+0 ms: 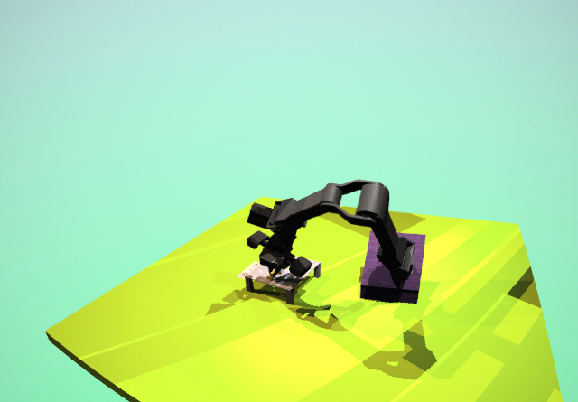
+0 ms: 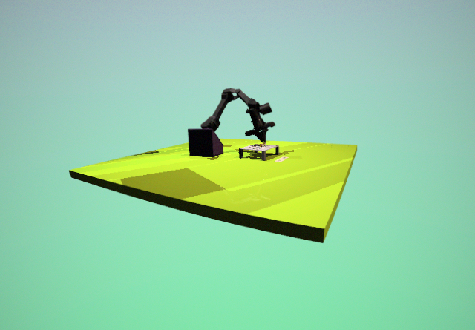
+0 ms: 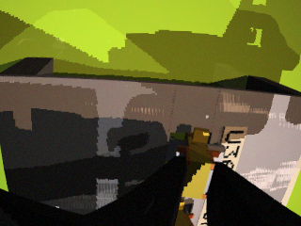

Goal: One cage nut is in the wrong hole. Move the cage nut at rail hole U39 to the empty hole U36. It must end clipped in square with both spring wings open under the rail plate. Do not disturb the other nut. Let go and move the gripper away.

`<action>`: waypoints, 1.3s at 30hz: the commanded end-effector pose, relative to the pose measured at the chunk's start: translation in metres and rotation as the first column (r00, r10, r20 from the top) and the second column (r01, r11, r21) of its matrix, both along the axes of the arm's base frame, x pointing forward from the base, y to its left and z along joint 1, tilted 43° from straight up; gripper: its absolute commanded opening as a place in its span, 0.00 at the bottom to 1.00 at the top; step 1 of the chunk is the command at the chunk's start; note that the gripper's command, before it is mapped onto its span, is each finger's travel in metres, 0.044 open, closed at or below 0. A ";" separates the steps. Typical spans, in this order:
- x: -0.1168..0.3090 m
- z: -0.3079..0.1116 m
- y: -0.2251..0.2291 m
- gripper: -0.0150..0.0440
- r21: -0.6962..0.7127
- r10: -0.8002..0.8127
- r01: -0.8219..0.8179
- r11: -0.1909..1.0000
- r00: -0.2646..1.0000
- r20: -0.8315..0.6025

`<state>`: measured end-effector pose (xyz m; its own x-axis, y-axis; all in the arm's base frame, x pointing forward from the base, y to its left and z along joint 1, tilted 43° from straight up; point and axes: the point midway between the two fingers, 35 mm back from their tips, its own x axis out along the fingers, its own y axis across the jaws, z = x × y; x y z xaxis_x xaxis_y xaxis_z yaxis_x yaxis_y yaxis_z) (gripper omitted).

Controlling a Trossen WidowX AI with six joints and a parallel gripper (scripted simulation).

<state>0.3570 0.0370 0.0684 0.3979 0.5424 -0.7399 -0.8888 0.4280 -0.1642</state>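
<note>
The raised rail plate (image 1: pixel 248 275) (image 2: pixel 249 148) (image 3: pixel 256 137) stands on short dark legs. My gripper (image 1: pixel 272 276) (image 2: pixel 264 142) (image 3: pixel 196 169) is shut on a gold-yellow cage nut (image 3: pixel 197 181), low over the plate. The nut's far part shows beyond the fingertips, over or at a hole whose green opening (image 3: pixel 179 136) shows just left of it. A label (image 3: pixel 231 146) beside it seems to read U36. Small gold and orange parts (image 3: pixel 184 206) show lower between the fingers, perhaps the other nut. The fingers hide much of the hole row. The seating and the spring wings cannot be made out.
The arm's purple base block (image 1: pixel 389 266) (image 2: pixel 201 142) stands on the yellow-green table (image 1: pixel 280 341) (image 2: pixel 291 188). A small pale strip (image 2: pixel 281 159) lies on the table beside the plate. Dark shadows cross the plate and table.
</note>
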 end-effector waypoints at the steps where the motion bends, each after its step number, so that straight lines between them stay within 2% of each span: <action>1: 0.000 0.001 0.000 0.30 -0.002 -0.005 0.005 1.000 1.000 0.001; 39: -0.001 0.000 0.001 0.30 -0.007 -0.020 0.020 1.000 1.000 0.016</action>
